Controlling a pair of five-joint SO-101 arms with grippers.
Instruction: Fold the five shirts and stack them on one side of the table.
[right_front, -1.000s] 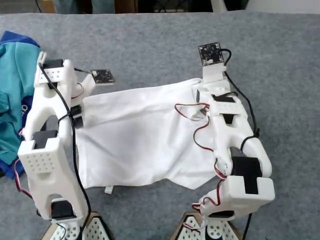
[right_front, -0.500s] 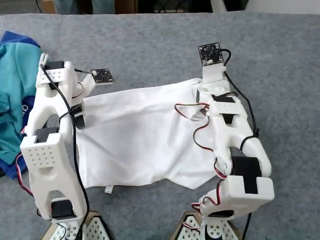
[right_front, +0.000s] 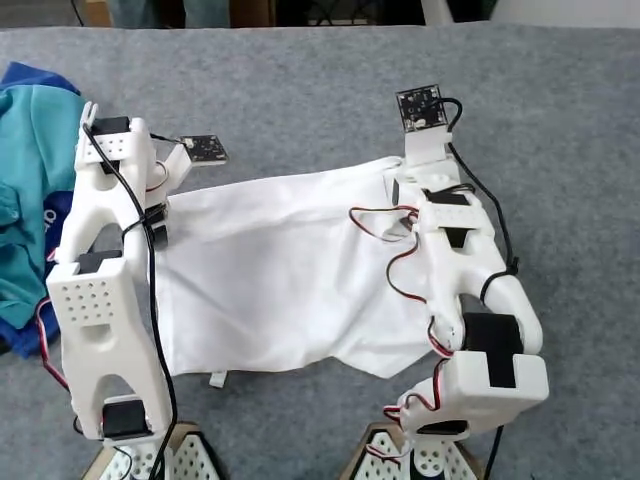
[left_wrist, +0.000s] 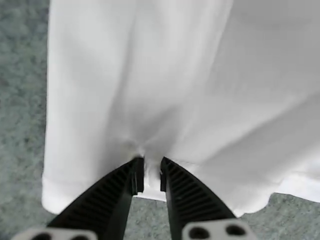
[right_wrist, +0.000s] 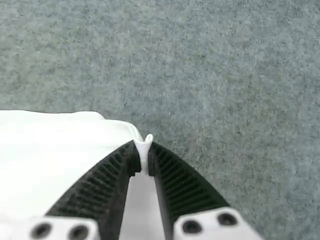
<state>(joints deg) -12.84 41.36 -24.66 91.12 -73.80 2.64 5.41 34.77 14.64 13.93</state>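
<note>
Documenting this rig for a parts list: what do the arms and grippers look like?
The left arm and right arm are white plastic with black motor blocks and thin red, black and white cables. The left gripper and right gripper have black ribbed fingers.

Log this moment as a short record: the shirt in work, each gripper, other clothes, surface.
shirt in work: white shirt, lying spread between the arms
left gripper: closing on the white shirt's edge
right gripper: shut on a corner of the white shirt
other clothes: teal shirt heaped over a blue garment at the table's left edge
surface: table with a grey covering
</note>
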